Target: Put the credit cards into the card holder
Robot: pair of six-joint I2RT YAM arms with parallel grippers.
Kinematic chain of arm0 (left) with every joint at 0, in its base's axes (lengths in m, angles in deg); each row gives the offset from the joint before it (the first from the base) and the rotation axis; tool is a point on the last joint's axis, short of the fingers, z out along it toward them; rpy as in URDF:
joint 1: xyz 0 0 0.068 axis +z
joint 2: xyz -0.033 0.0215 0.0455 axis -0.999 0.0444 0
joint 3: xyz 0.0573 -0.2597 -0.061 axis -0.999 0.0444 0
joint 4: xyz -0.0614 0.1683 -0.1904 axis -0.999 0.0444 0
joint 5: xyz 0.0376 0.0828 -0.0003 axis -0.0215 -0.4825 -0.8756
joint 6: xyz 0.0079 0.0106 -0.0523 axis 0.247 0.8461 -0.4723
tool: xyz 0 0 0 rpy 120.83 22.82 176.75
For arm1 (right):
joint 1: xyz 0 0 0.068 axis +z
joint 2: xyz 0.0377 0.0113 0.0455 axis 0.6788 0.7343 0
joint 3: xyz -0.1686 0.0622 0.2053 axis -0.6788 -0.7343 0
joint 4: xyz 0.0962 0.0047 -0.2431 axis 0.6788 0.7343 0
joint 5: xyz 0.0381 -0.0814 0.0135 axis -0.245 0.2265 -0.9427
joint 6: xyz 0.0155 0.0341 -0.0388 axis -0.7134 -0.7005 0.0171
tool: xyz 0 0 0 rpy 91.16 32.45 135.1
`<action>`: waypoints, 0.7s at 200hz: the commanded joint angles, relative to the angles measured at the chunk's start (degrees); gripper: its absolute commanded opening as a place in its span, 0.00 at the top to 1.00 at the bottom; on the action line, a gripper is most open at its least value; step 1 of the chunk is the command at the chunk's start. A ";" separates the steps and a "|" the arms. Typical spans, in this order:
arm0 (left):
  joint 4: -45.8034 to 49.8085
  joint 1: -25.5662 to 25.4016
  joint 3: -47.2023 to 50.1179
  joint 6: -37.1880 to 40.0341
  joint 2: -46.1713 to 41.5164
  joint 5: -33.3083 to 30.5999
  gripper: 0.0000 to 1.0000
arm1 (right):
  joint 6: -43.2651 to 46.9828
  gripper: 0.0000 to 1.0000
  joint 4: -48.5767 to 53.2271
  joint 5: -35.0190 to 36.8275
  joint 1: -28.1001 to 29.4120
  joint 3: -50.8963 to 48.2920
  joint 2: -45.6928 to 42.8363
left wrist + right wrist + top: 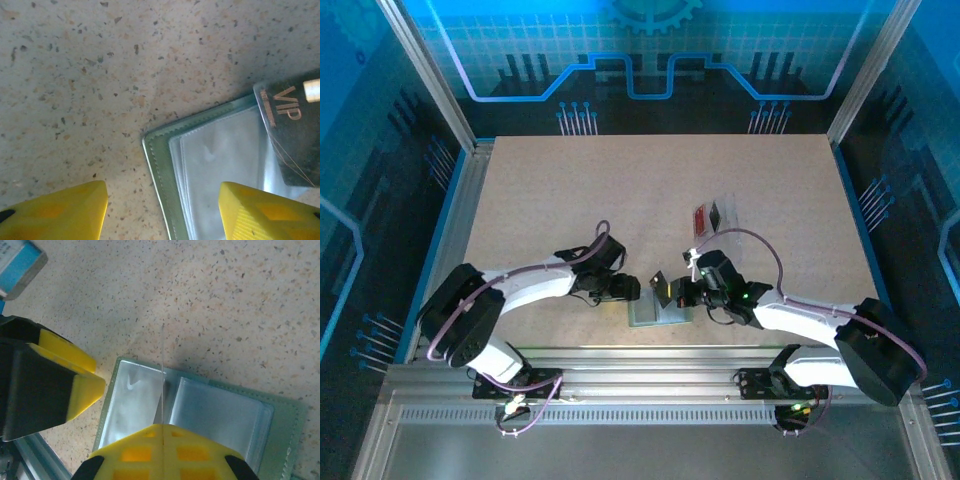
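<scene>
The card holder (pixel 660 314) lies open near the table's front edge, pale green with clear sleeves (pixel 220 165) (pixel 220 412). My right gripper (pixel 681 293) (pixel 163 432) is shut on the black credit card (pixel 658 286), holding it on edge over the holder's middle fold. In the right wrist view that card shows as a thin line (pixel 163 365); in the left wrist view its gold "VIP" face (pixel 292 135) shows. My left gripper (pixel 628 290) (pixel 162 212) is open, straddling the holder's left corner and holding nothing. A red credit card (pixel 704 218) lies farther back.
A clear crinkly pouch (pixel 722 213) lies by the red card, behind the right arm. The table's metal front rail (pixel 640 360) runs just near of the holder. The left gripper's yellow finger (pixel 60 380) stands close to the holder's left edge.
</scene>
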 commanded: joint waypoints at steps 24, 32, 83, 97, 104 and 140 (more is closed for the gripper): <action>1.20 -2.32 -2.69 1.03 4.72 -2.95 0.42 | -3.32 1.00 -7.51 -0.42 0.60 -3.00 -0.16; 1.05 -2.68 -2.51 0.92 5.19 -3.24 0.43 | -3.79 1.00 -8.36 -0.28 0.63 -3.67 -0.23; -0.33 -3.84 0.28 -0.46 5.75 -3.68 0.50 | -6.07 1.00 -11.25 0.54 0.61 -5.42 0.07; -0.60 -4.03 0.91 -0.82 5.64 -3.88 0.51 | -6.61 1.00 -11.20 0.43 0.57 -5.66 -0.05; -0.72 -4.08 1.15 -0.83 5.64 -3.95 0.52 | -6.99 1.00 -11.27 0.54 0.61 -6.07 -0.30; -1.44 -4.40 1.59 -1.23 6.50 -3.88 0.55 | -7.59 1.00 -10.20 1.26 0.65 -7.36 -1.82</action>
